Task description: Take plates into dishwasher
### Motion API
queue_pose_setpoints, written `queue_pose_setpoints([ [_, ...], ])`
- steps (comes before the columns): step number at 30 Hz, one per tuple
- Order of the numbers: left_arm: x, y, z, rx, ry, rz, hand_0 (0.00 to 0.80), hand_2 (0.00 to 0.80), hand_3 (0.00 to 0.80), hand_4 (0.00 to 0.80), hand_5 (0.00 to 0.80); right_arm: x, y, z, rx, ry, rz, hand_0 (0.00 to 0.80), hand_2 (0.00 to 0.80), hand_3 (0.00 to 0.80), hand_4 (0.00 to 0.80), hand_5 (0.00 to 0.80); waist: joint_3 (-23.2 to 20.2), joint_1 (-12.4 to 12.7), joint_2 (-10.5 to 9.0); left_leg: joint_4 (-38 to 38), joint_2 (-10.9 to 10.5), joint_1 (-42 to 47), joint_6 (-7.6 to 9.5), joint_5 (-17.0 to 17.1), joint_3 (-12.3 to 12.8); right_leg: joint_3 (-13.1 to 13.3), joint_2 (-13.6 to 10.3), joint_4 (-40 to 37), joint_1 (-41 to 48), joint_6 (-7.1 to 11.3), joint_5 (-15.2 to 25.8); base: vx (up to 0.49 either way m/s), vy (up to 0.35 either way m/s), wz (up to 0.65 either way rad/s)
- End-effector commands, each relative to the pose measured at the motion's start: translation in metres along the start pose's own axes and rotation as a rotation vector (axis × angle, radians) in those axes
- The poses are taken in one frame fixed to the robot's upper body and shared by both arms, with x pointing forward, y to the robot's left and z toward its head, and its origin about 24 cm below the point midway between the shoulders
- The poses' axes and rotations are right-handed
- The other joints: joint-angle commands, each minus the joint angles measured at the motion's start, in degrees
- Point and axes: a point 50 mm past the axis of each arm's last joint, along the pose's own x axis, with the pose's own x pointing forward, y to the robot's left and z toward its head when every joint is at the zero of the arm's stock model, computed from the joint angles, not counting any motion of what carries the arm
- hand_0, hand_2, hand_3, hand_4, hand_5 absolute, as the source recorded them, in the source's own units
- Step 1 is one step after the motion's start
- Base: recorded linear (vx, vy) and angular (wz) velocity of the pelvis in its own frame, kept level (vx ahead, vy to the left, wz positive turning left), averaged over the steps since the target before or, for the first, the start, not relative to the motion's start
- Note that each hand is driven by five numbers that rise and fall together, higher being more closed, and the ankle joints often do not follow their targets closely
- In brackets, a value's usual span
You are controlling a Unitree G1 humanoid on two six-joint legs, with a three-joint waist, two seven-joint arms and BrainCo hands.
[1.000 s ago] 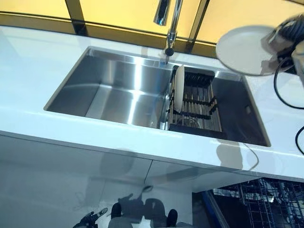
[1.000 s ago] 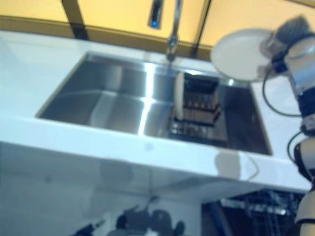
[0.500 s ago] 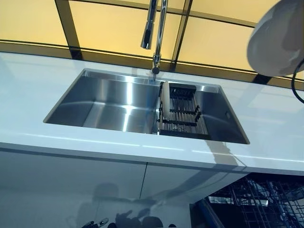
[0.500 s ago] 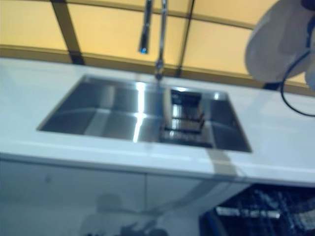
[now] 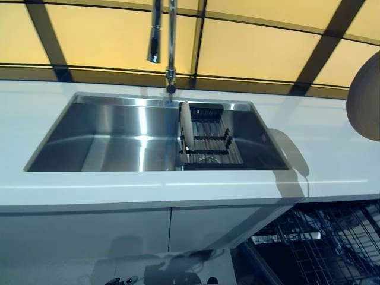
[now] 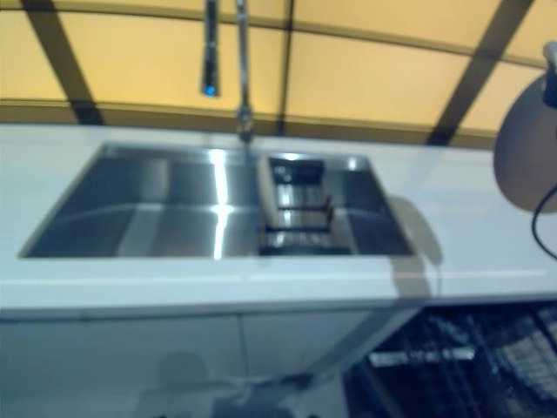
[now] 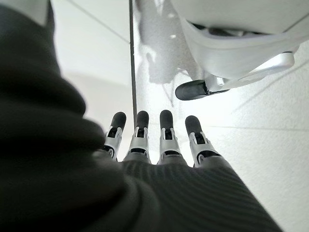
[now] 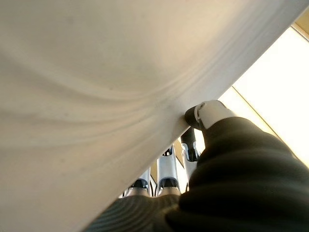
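1. Compared with a second ago, the held plate (image 5: 364,98) sits at the far right edge of the head views, out past the sink's right end and above the counter; the whole scene has slid as well, so the camera itself has moved, and the open dishwasher now shows more of itself at lower right.
2. White counter (image 5: 332,160) runs across the head views, with yellow window panels and dark frames behind it.
3. Stainless sink (image 5: 113,133) is set into the counter — a wide bare basin on the left, a dark slatted rack (image 5: 209,141) filling its right part.
4. Dishwasher rack (image 5: 323,243), dark wire, shows below the counter edge at lower right.
5. Tall faucet (image 5: 169,44) rises behind the sink, its spout hanging over the basin.
6. Second plate (image 5: 186,126) stands upright on edge at the left end of the slatted rack.
7. Right hand (image 8: 208,116) grips the held plate — in its wrist view the plate's pale surface fills most of the frame, the thumb is hooked over the rim and the fingers lie behind it.
8. Left hand (image 7: 159,140) is empty, fingers straight and relaxed side by side, hanging over the pale floor.
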Motion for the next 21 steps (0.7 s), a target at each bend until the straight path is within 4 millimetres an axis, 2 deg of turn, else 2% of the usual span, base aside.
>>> queue_pose_setpoints([
  [1,0.002,0.013,0.026,0.041,-0.050,0.029,0.000,0.000,0.000,0.000,0.000,-0.003,-0.023,-0.034,-0.068,0.077,-0.082,0.800,0.800,0.800,0.800,0.800,1.1,-0.5,-2.51,0.1,-0.3,4.1,4.81,-5.7,1.4,0.7,-1.9,0.1,1.0,6.01,-0.5,-0.006,0.005,-0.25],
  [15,0.004,0.012,0.037,0.048,-0.058,0.036,0.000,0.000,0.000,0.000,0.000,-0.046,0.038,-0.042,-0.047,0.063,0.124,0.800,0.800,0.800,0.800,0.800,1.1,-7.4,-1.96,1.3,-0.2,6.2,5.38,-8.0,7.1,6.0,-1.1,0.1,-2.3,6.61,1.4,-0.011,0.005,-0.24],
  [19,0.004,0.011,0.041,0.045,-0.058,0.036,0.000,0.000,0.000,0.000,0.000,-0.054,0.047,-0.037,-0.041,0.035,0.133,0.800,0.800,0.800,0.800,0.800,1.1,-8.6,-1.74,1.9,-0.3,6.4,5.55,-8.7,8.0,7.0,-1.1,0.1,-3.0,6.75,1.9,0.014,0.025,-0.24],
  [20,0.004,0.010,0.041,0.045,-0.057,0.034,0.000,0.000,0.000,0.000,0.000,-0.056,0.049,-0.035,-0.039,0.027,0.135,0.800,0.800,0.800,0.800,0.800,1.0,-8.8,-1.02,1.8,-0.3,7.1,5.68,-10.4,7.5,7.2,-1.0,0.2,-2.7,7.33,0.9,0.078,0.075,-0.27],
  [21,0.004,0.010,0.042,0.042,-0.057,0.033,0.000,0.000,0.000,0.000,0.000,-0.058,0.051,-0.034,-0.033,0.023,0.136,0.800,0.800,0.800,0.800,0.800,1.0,-9.1,-0.89,1.9,-0.2,7.2,5.71,-10.6,7.6,7.4,-1.0,0.2,-2.8,7.34,0.9,0.079,0.077,-0.23],
])
